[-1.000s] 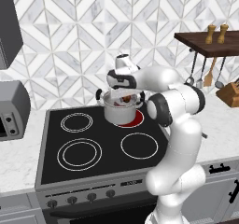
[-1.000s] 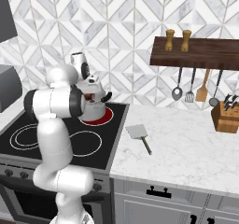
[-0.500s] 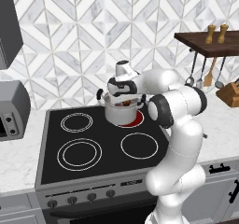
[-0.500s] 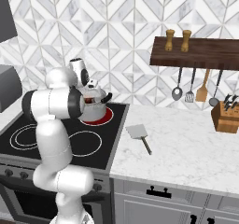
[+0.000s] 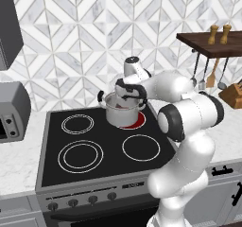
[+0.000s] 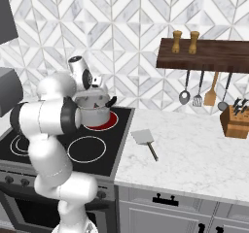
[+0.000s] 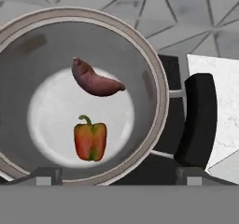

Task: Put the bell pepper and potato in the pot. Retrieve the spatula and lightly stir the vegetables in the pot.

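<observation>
The pot (image 7: 154,92) is taken as the landmark. On its steel floor the bell pepper (image 7: 90,140) is seen lying, and just beside it, apart and not touching, a reddish-brown elongated tuber, taken to be the potato (image 7: 94,81). The first half of the task is therefore judged done: both vegetables are inside the pot. The pot (image 5: 124,109) is stood on the glowing red burner (image 5: 136,122) of the stove (image 5: 85,174).

The gripper (image 5: 128,92) is held just above the pot's mouth, and its fingers (image 7: 44,176) are spread wide, one near each bottom corner of the hand view, with nothing pinched between them.

What is left is judged to be the fetching and the stirring. The spatula (image 6: 146,141) is lying untouched on the marble counter (image 6: 194,154), well to the right of the pot.

From both base views the pot's inside is largely screened by the arm and hand, so only a bit of the potato can be made out there. In the hand view the pot's near rim is cut off at the bottom, and only one black side handle (image 7: 196,120) is seen.
</observation>
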